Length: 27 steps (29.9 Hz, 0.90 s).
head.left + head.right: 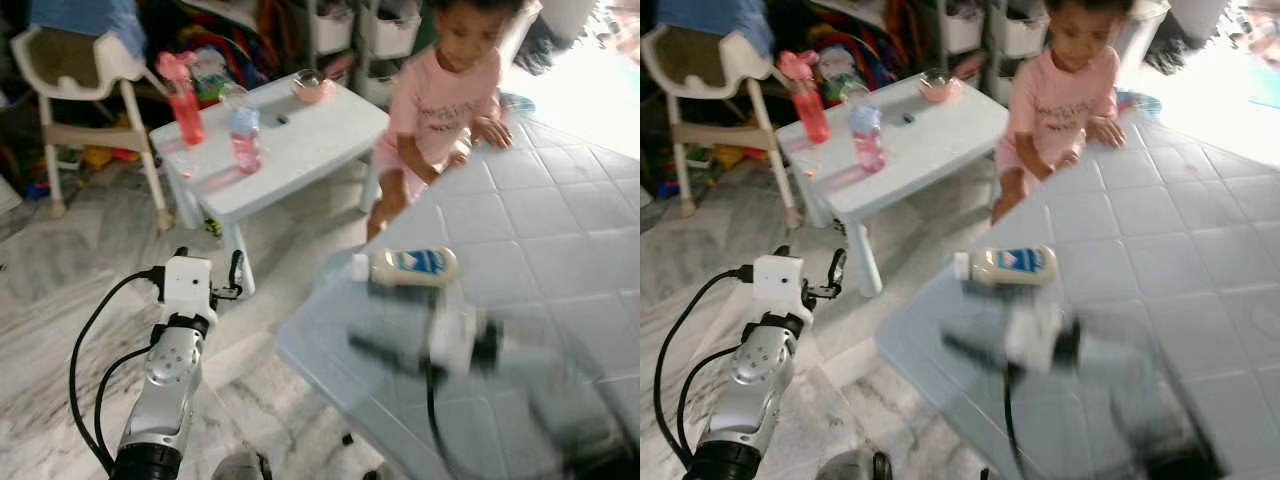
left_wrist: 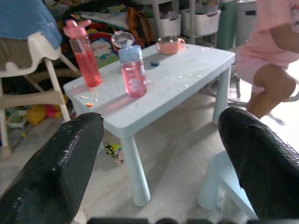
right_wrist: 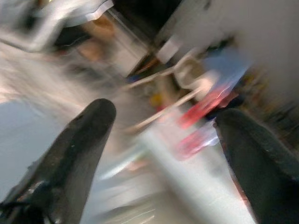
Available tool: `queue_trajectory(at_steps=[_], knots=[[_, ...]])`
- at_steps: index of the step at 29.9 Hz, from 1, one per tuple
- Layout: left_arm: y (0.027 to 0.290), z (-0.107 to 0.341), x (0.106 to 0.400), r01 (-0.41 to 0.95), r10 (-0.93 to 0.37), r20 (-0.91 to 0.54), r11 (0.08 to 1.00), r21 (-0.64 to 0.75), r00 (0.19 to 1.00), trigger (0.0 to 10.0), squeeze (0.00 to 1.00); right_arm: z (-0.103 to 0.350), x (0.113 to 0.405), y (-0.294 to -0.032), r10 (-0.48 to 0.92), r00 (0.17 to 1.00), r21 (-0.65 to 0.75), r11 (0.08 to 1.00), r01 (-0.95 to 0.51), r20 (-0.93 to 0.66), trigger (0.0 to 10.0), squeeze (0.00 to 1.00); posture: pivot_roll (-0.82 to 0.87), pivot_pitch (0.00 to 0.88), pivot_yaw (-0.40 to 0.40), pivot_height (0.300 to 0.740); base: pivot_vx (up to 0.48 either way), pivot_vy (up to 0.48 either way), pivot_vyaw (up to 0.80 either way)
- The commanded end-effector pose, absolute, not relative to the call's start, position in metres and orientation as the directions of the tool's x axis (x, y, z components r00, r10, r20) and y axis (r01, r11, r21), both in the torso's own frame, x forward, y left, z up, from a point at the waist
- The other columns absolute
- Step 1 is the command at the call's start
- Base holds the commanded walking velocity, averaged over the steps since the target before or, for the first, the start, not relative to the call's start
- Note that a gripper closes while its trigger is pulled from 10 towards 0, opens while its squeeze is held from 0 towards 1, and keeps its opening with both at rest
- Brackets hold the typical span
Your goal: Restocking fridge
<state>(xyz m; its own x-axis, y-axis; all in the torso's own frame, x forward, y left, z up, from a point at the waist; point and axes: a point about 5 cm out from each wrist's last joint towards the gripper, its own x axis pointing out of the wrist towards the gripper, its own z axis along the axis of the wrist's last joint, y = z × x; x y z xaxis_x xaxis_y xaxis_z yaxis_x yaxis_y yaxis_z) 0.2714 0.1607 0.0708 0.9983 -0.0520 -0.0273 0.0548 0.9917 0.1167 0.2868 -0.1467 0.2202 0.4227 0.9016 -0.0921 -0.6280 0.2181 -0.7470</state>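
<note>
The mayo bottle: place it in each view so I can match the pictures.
Left eye: mayo bottle lying on the big table, centre.
Right eye: lying centre, slightly further left.
Left wrist: not there.
Right wrist: too blurred to tell.
Shared landmark: small table with its pink bottles.

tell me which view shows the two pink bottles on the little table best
The left wrist view: both pink bottles stand upright, sharp and close on the small table. The eye views show them smaller and farther off. The right wrist view gives only a red blur.
</note>
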Motion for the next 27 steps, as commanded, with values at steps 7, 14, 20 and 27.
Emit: queue_trajectory(at_steps=[7,14,20,27], knots=[[0.165,0.070,0.269,0.041,-0.037,-0.041,0.992,0.123,0.998,10.0,0.00,0.238,0.310,-0.139,0.872,0.477,-0.733,0.254,-0.631,-0.109,10.0,1.00,0.00,0.051,0.049,0.740,0.000,0.000,0.00],[0.165,0.068,0.271,0.045,-0.039,-0.053,0.991,0.126,0.998,10.0,0.00,0.256,0.341,-0.145,0.654,0.728,-0.508,0.707,-0.492,0.206,10.0,0.00,-0.01,0.041,0.058,0.740,0.000,0.000,0.00],[0.165,0.074,0.279,0.029,-0.027,-0.023,0.991,0.130,0.999,10.0,0.00,0.259,0.330,-0.127,0.576,0.715,-0.438,0.803,-0.404,0.396,10.0,0.00,-0.01,0.021,0.063,0.740,0.000,0.000,0.00],[0.169,0.073,0.282,-0.032,0.037,-0.034,0.990,0.139,0.999,10.0,0.00,0.243,0.329,-0.122,0.361,0.827,-0.184,0.932,-0.312,0.430,10.0,0.00,0.00,0.000,0.061,0.740,0.000,0.000,0.00]])
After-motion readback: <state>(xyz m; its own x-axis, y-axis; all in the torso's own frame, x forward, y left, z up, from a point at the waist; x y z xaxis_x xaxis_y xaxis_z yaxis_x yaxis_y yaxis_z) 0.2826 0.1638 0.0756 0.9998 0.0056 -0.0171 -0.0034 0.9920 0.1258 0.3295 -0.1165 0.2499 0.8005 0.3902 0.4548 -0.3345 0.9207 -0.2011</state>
